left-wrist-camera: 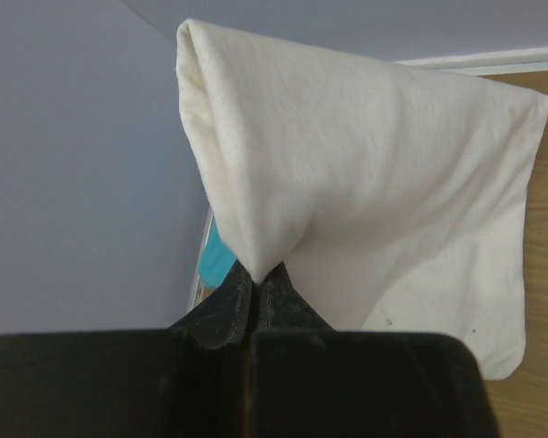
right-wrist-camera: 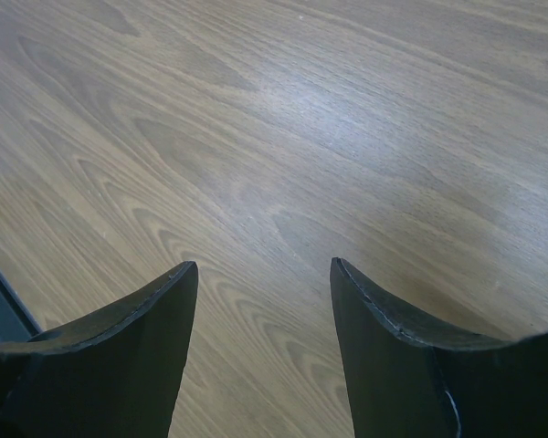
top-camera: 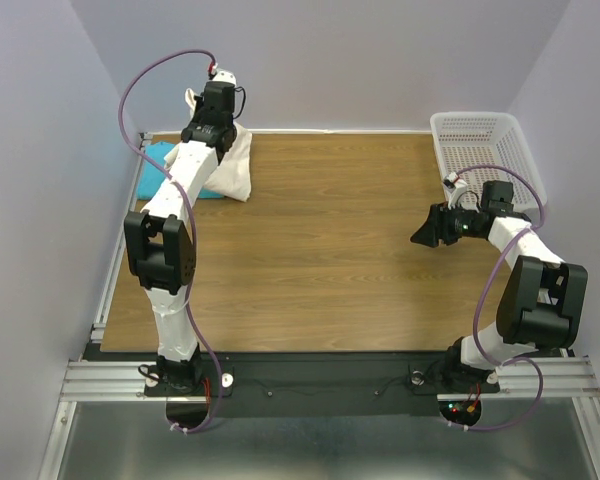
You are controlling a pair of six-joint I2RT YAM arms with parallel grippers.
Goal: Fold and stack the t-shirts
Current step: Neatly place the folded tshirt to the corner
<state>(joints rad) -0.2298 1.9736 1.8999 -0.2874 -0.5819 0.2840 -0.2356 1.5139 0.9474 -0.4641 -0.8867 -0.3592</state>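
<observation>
Pinching cream t-shirt (left-wrist-camera: 365, 173) between left fingers (left-wrist-camera: 242, 303), beside turquoise t-shirt (top-camera: 163, 160)

We see the cream t-shirt (left-wrist-camera: 374, 182) as soft, matt, faintly fuzzy cloth, the turquoise t-shirt (top-camera: 157, 162) likewise cloth. The table (right-wrist-camera: 283, 137) is smooth wood grain with a light sheen, the basket (top-camera: 520, 150) white perforated plastic, the right gripper (right-wrist-camera: 263, 269) matt black.

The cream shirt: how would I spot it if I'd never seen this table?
Look to the far left corner of the wooden table, where the left arm reaches. The cream shirt hangs there, pinched in the left gripper. The turquoise shirt beside it lies flat on the table.
</observation>
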